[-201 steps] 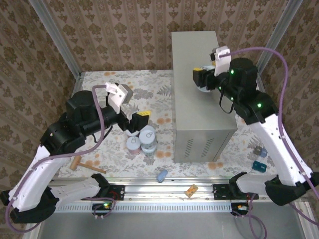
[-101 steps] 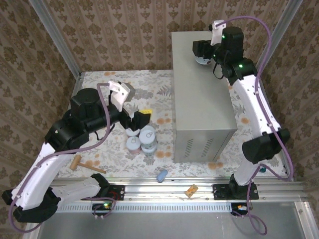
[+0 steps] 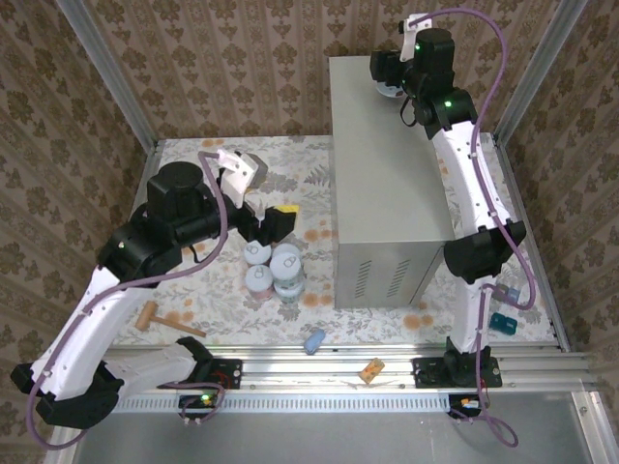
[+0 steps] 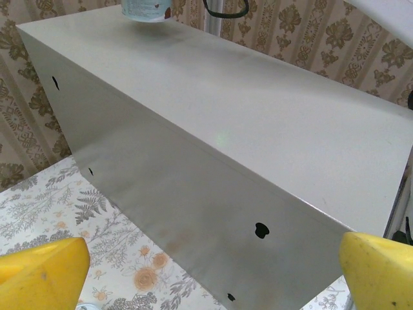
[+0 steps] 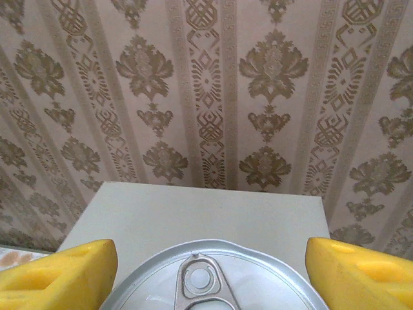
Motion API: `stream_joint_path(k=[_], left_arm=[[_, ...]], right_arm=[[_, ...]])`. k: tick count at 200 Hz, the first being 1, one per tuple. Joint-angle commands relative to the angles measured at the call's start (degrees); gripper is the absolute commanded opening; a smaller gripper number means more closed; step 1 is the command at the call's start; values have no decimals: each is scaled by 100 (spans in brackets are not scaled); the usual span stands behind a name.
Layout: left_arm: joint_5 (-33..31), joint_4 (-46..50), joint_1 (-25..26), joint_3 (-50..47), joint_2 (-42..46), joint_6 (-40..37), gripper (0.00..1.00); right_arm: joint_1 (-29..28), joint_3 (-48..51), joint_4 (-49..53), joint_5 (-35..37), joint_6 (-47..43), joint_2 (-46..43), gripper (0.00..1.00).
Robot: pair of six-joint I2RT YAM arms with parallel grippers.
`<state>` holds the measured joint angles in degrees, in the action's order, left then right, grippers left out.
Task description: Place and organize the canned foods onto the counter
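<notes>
Held can (image 3: 390,91): pull-tab tin, clamped from both sides in the right gripper (image 3: 387,83), at the 12 o'clock end of the counter (image 3: 387,193); lid and tab up in the right wrist view (image 5: 210,278), sitting level.
Contact with the top: cannot tell whether the base touches the grey surface or hangs just above it; in the left wrist view (image 4: 146,9) a faint shadow lies right beneath it.
Right gripper: about three-quarters open, closed on the can, yellow pads on either side of the lid.
Step in hand, as judged: setting this first can down at the far end.
How to do it well: lower straight down, keep the lid level, open only once the base rests flat; keep clear of the 12 o'clock edge, which shows close beyond the lid (image 5: 193,213); lift straight up after release to avoid tipping it.
Placement advice: tuck it close to the far end, leaving the 6 o'clock stretch of the top free for rows.
Remaining cans (image 3: 286,259): a tight cluster on the floral floor (image 3: 193,164), at 9 o'clock of the counter's near end; four countable, others not made out.
Left gripper (image 3: 271,224): spread wide, holding nothing, at 12 o'clock of that cluster, facing the counter's side wall (image 4: 193,213).
Risk: cluster cans touching one another, so little finger room for a clean pick.
</notes>
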<state>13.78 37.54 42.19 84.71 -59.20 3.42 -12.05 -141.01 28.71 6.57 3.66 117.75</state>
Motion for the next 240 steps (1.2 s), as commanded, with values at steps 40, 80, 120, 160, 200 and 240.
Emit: stream_joint_path(k=[40, 80, 120, 160, 200, 240], left_arm=[[453, -284, -259, -112, -70, 155, 100], [575, -361, -336, -163, -84, 211, 100], [626, -380, -369, -196, -48, 254, 100], [626, -409, -370, -247, 22, 313, 100], [575, -432, -378, -323, 82, 387, 100], [538, -450, -374, -411, 117, 453, 100]], right_arm=[[116, -208, -57, -70, 29, 248, 71], [120, -240, 14, -246, 54, 256, 81], [116, -372, 119, -384, 63, 200, 91], [116, -454, 375, -468, 21, -41, 97], [125, -432, 916, -516, 24, -444, 100], [187, 773, 922, -519, 45, -1414, 100]])
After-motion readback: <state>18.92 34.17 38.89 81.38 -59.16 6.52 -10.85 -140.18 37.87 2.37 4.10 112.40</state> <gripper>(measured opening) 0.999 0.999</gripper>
